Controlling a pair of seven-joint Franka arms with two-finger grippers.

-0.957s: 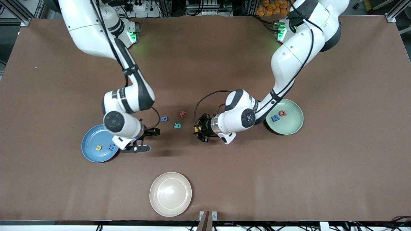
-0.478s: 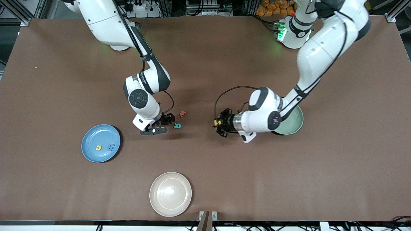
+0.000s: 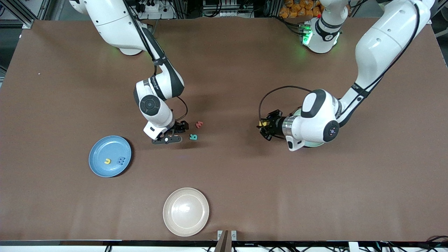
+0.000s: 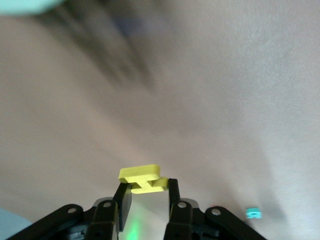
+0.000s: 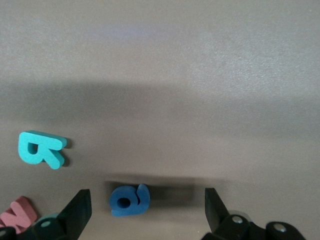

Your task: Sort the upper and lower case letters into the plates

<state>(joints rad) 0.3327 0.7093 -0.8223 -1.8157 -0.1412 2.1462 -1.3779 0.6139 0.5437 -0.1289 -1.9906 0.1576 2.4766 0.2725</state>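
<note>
My right gripper [image 3: 174, 133] is open and low over the table, its fingers on either side of a small blue letter [image 5: 130, 200], which the front view hides. A teal letter [image 3: 193, 137] and a red letter [image 3: 199, 124] lie beside it. My left gripper [image 3: 263, 127] is shut on a yellow letter [image 4: 142, 177], in the air over the table beside the mint green plate [image 3: 312, 144], which the left wrist mostly covers. The sky blue plate [image 3: 101, 150] holds a yellow letter [image 3: 107, 161] and a blue letter [image 3: 121, 160].
A cream-beige plate [image 3: 186, 211] stands near the table's front edge, nearer to the camera than the loose letters. The teal letter [image 5: 42, 149] and red letter [image 5: 17, 212] also show in the right wrist view.
My right gripper left the blue plate and came down around the blue letter in the middle. My left gripper carried the yellow letter toward the left arm's end, covering the mint plate's letters.
</note>
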